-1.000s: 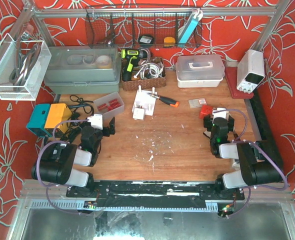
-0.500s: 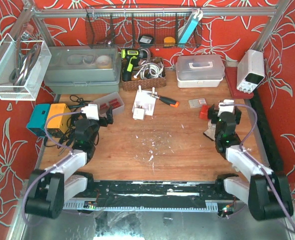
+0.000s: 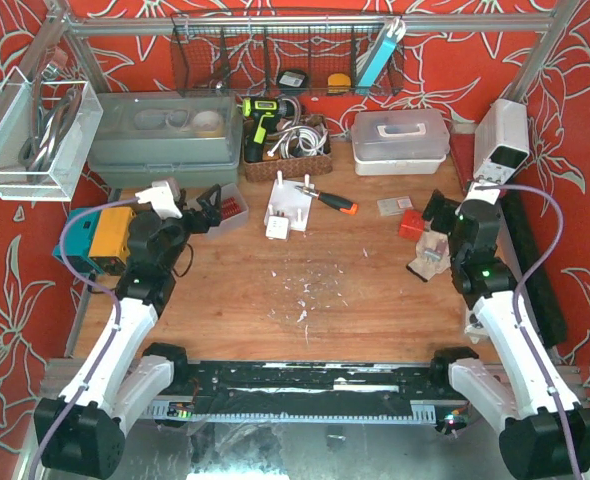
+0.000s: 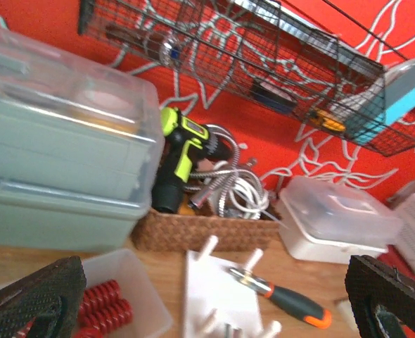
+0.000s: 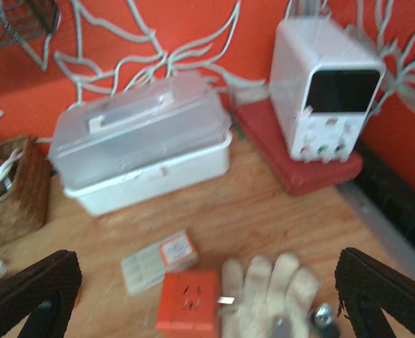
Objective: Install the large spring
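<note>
approach is judged in hand: the left gripper and right gripper are spread wide, nothing held. the red springs, the large one probably among them, lie in the clear bin just below the left gripper; a descent and pinch is called for next.

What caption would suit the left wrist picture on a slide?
Open left gripper faces a bin of red springs, a white peg fixture and a screwdriver.
</note>
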`<control>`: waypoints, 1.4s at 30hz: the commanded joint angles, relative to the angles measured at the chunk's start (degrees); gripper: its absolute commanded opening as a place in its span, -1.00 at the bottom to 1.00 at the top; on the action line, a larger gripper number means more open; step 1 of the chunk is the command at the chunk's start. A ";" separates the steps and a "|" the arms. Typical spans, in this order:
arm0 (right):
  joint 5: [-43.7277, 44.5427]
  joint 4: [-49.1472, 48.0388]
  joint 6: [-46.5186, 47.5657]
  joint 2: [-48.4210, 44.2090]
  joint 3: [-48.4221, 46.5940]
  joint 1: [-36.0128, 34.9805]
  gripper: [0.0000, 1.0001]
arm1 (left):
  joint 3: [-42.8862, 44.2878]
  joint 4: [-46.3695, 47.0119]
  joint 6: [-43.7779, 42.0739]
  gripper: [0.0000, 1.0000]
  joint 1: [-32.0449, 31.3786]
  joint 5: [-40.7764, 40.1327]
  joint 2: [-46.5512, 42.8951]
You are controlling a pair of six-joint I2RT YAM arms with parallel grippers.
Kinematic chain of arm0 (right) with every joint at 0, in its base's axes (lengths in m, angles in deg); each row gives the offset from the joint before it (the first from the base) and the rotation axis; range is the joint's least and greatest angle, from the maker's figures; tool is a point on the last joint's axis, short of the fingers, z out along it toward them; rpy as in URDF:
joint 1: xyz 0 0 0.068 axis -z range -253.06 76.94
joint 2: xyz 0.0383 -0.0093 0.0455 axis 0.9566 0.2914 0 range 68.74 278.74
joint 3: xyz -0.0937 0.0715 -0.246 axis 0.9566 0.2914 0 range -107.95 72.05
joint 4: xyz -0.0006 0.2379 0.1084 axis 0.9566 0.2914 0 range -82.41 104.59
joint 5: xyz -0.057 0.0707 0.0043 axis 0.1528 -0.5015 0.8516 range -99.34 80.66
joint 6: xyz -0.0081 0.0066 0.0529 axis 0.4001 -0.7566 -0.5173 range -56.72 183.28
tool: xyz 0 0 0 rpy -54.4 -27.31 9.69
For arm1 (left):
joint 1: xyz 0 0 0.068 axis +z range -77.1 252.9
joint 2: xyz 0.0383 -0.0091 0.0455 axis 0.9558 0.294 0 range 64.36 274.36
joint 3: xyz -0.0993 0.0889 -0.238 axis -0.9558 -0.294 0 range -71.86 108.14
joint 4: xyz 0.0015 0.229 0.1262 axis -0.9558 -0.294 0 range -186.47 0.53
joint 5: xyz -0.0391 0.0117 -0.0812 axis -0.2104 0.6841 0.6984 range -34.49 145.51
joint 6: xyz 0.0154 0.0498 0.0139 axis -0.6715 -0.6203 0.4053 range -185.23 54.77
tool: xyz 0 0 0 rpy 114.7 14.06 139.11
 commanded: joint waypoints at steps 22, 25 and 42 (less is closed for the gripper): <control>-18.30 -2.66 -4.40 8.18 4.21 -5.31 0.95 | -8.96 4.23 11.18 1.00 -15.82 6.03 2.49; -21.36 -4.33 1.00 10.94 3.69 -7.23 0.95 | -9.47 5.11 8.53 1.00 -19.90 4.73 3.57; -19.67 -1.09 37.22 41.21 -15.58 -16.56 0.51 | -15.59 6.84 -0.37 1.00 -32.05 -2.65 5.87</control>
